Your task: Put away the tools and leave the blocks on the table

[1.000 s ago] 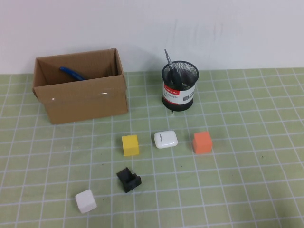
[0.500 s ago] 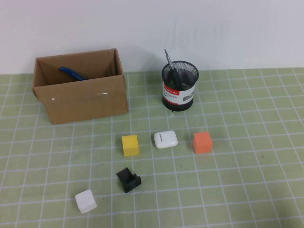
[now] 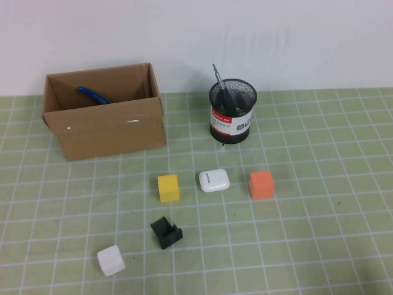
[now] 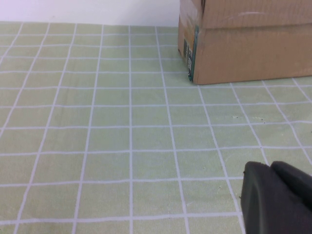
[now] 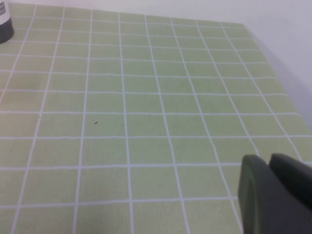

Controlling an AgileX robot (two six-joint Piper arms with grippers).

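A: Where are the tools rn?

B: Blue-handled pliers are inside the cardboard box, far left of the bench; only a bit of the handle shows above the box wall. Screwdriver stands in the black mesh cup, shaft sticking up and tilted left. Only its own dark handle shows in the cup; can't make out scissors for sure.

A: Blocks?

B: All 3 on the mat. Yellow block mid-bench, orange block to its right, white block near the front left, well apart from the others.

A: Other stuff?

B: White rounded case sits between yellow and orange, touching neither. Small black angular piece lies just in front of the yellow one.

A: Pincers?

B: Neither shows in the high view. Left pincer is low over bare mat, box corner ahead of it; fingers pressed together, nothing held. Right pincer is over empty grid on the right side, the cup's base at the frame edge; also closed, nothing in it.
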